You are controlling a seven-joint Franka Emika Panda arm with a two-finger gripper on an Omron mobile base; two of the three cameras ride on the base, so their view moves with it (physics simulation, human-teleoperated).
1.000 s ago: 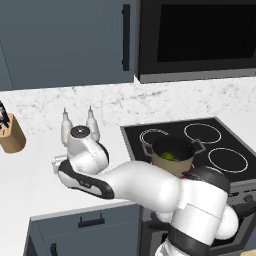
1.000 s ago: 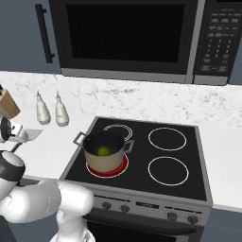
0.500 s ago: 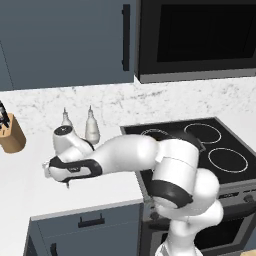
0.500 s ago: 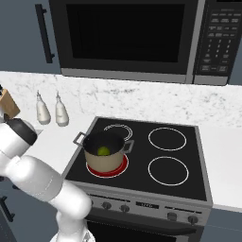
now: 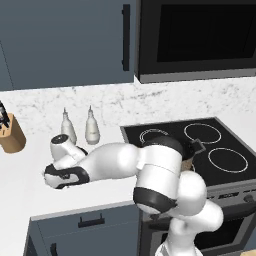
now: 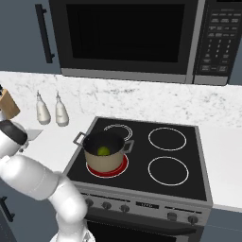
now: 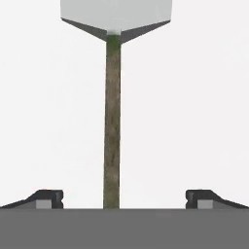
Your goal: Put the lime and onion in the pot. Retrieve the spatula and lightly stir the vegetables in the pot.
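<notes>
**Gripper lined up over the spatula, jaws wide, nothing held yet**

While the short tan cooking pot with a dark rim and two dark side handles (image 6: 106, 151) sits on the front left burner of the black glass stovetop (image 6: 178, 149), the white robot arm reaches well away from it, out over the white counter (image 5: 30, 175) to the left of the stove. A small round yellow-green lime (image 6: 103, 151) rests inside the pot. Whether the onion is in there too cannot be told; the pot's dark interior hides anything else.

Seen from the hand camera, the spatula with a flat light-grey blade and a thin dark straight handle (image 7: 112, 121) lies flat on the white counter. Its handle runs straight up the middle of the view, blade at the far end. The two-finger gripper (image 7: 124, 198) hangs above it with its dark fingertips (image 7: 47, 197) spread as wide as they go, one on each side of the handle, touching nothing. That centring looks deliberate: the handle sits midway between the jaws, ready for a straight descent and a squeeze.

From the left base camera, the arm bends low and sideways, hand pointing down at the counter just in front of two small white bottles (image 5: 80, 127). A wooden knife block (image 5: 12, 135) stands further left.
</notes>
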